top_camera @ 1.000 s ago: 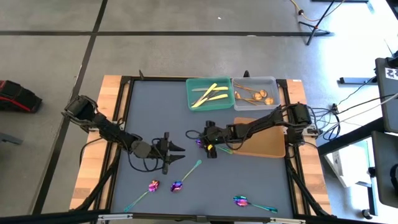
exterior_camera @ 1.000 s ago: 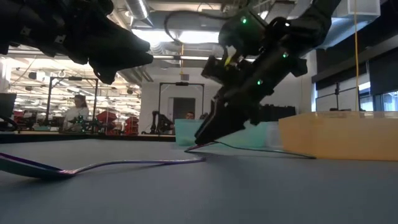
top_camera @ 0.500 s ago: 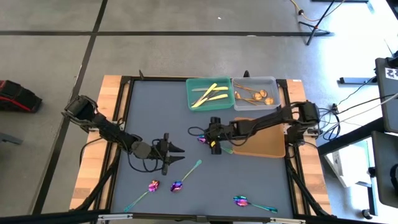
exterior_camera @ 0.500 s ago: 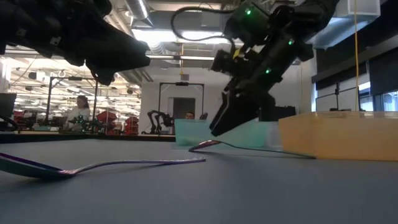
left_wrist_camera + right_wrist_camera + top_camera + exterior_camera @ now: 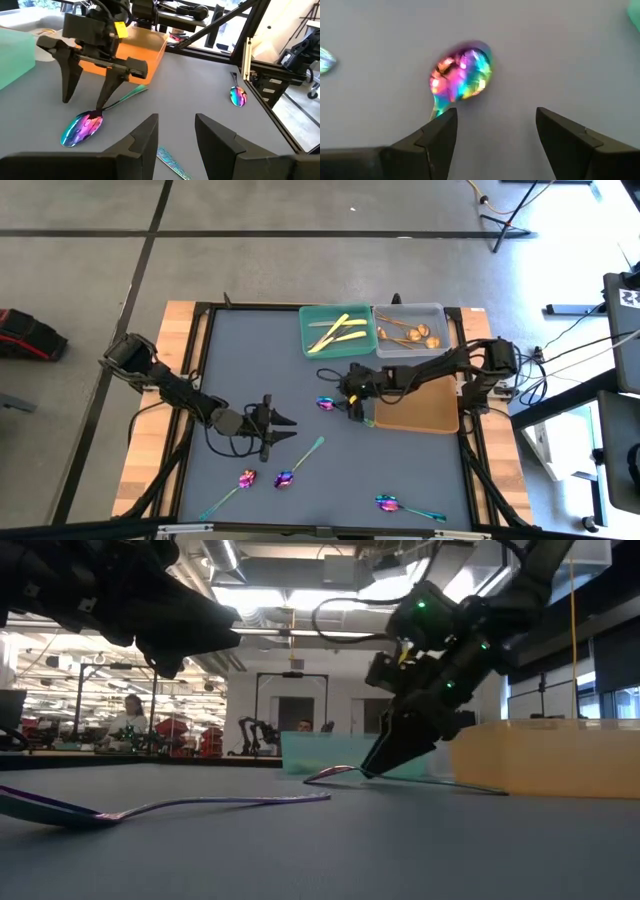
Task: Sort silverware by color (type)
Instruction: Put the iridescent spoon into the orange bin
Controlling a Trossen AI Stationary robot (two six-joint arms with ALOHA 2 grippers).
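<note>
The right gripper [image 5: 357, 402] stands partly open and empty over the handle of an iridescent spoon [image 5: 326, 403] that lies flat on the table [image 5: 250, 350], just beside the orange tray [image 5: 425, 415]. A second ago the fingers were down at its bowl — now they have drawn back toward that empty tray, so the pick must be tried again. The left gripper [image 5: 276, 427] waits open near the middle. Green tray [image 5: 335, 348] holds pale knives [image 5: 340, 330]; grey tray [image 5: 440, 313] holds copper spoons [image 5: 410, 334]. Three more iridescent spoons [image 5: 285, 477] lie by the near edge.

One camera looks straight down on the whole surface [image 5: 240, 360]; another sits level at its edge; both wrist cameras closely share one iridescent spoon [image 5: 462, 75].
</note>
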